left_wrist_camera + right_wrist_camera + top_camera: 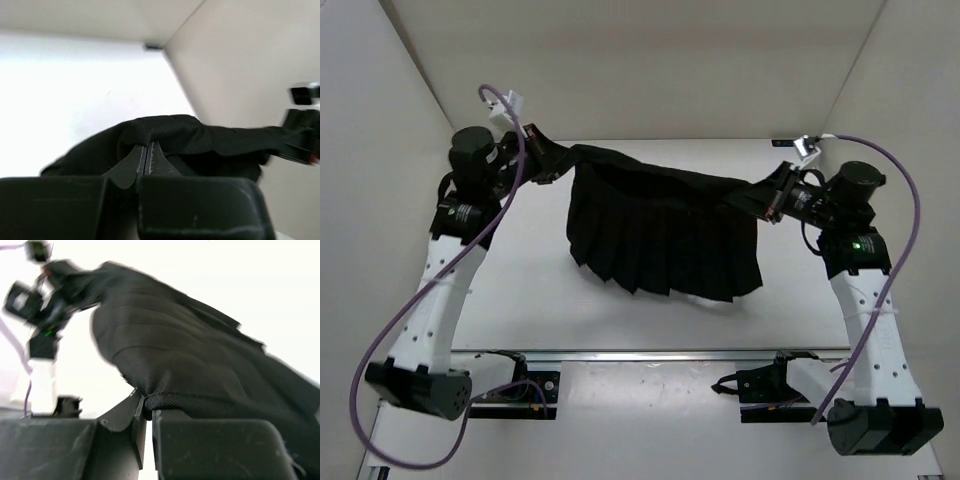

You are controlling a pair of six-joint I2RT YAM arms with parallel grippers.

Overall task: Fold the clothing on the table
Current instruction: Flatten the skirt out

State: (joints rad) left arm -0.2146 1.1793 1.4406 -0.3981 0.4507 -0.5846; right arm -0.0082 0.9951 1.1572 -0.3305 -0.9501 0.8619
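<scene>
From above: held the clothing [660,235] stretched and hanging over the middle of the table [520,300], with the left gripper [552,158] and right gripper [761,198] pinching its upper corners. At the left wrist: clamped fingers [131,162] narrowly on a fabric fold. At the right wrist: likewise pinched the fabric edge above the table.

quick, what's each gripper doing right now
left gripper: jaws shut on one upper end of the clothing
right gripper: jaws shut on the opposite upper end of the clothing
</scene>
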